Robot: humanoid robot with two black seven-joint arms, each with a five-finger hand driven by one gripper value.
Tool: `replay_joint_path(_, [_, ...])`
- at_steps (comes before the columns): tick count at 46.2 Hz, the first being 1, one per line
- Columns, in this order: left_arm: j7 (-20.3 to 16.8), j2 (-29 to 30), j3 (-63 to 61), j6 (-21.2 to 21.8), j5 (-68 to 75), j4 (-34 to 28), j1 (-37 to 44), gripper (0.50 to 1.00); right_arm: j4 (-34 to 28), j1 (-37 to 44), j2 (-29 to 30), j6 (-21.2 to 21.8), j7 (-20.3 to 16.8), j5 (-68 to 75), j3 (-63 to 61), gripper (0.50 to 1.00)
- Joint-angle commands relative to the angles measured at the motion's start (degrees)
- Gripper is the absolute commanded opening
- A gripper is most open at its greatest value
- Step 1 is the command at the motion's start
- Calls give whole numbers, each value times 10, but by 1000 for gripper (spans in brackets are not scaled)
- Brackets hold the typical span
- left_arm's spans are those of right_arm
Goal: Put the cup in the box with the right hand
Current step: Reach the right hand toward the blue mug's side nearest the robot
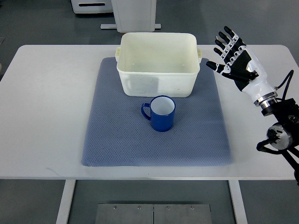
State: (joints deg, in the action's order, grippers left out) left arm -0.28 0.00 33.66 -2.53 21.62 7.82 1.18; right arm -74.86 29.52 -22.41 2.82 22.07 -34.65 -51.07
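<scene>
**Cup on mat, right hand spread off to the side**

The blue cup (159, 113) stood upright on the grey-blue mat (117, 140), just in front of the cream box (158, 65), its handle pointing left. The box sat at the mat's far edge on the white table (46, 102). The right hand (232, 57) hovered beside the box's right end, fingers (226, 33) spread and holding nothing, well apart from the cup.

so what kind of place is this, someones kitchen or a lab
Most likely a robot test lab, not a kitchen. A bare white table carries only a staged setup: a blue mat, a blue cup and a white box. The robot's right hand hovers open, and a grey floor shows around it.
</scene>
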Motion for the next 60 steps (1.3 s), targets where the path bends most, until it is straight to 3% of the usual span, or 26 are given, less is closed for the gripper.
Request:
replay_joint_path(1, [0, 0, 0, 1, 0, 0, 0, 1000, -22, 2, -3, 15, -1, -15, -1, 996])
replay_joint_path(14, [0, 0, 0, 1, 0, 0, -1, 1000, -39, 18, -2, 46, 0, -72, 24, 995])
replay_joint_path(60, [0, 0, 0, 1, 0, 0, -1, 1000, 15, 56, 15, 39, 2, -150, 166, 995])
